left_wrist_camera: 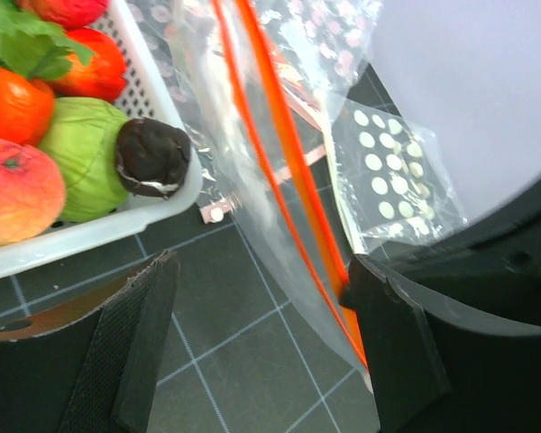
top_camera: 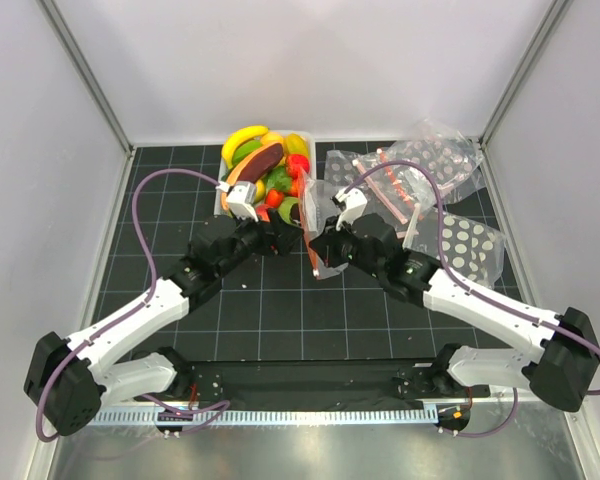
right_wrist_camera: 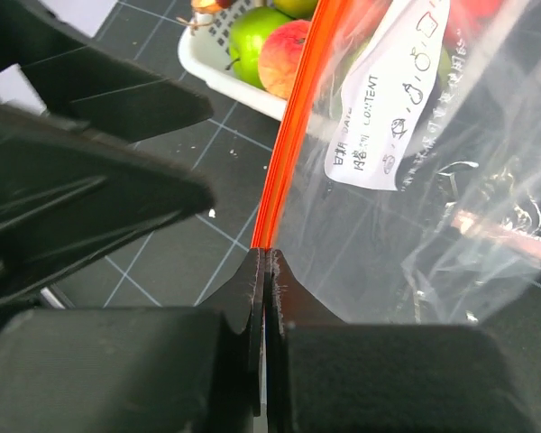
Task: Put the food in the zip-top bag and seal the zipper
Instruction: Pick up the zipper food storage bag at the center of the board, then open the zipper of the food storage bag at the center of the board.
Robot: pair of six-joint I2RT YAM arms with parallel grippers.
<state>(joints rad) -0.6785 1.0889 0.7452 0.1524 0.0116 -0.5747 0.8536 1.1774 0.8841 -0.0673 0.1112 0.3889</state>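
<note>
The food (top_camera: 263, 165) is piled in a white tub (left_wrist_camera: 90, 230) at the back centre: bananas, a brown-purple oblong, red and green pieces. The zip-top bag (top_camera: 318, 215) stands on edge just right of the tub, and no food shows inside it. My right gripper (right_wrist_camera: 265, 257) is shut on the zipper (right_wrist_camera: 293, 117) at the bag's near end. My left gripper (left_wrist_camera: 263, 271) is open, its fingers (left_wrist_camera: 135, 343) either side of the orange zipper (left_wrist_camera: 293, 171), which runs close against the right-hand finger. In the top view the left gripper (top_camera: 290, 235) and right gripper (top_camera: 325, 250) nearly meet.
More clear dotted bags lie at the back right (top_camera: 430, 160) and right (top_camera: 470, 245) on the black gridded mat (top_camera: 280, 310). White enclosure walls stand on three sides. A white label (right_wrist_camera: 388, 99) is printed on the held bag.
</note>
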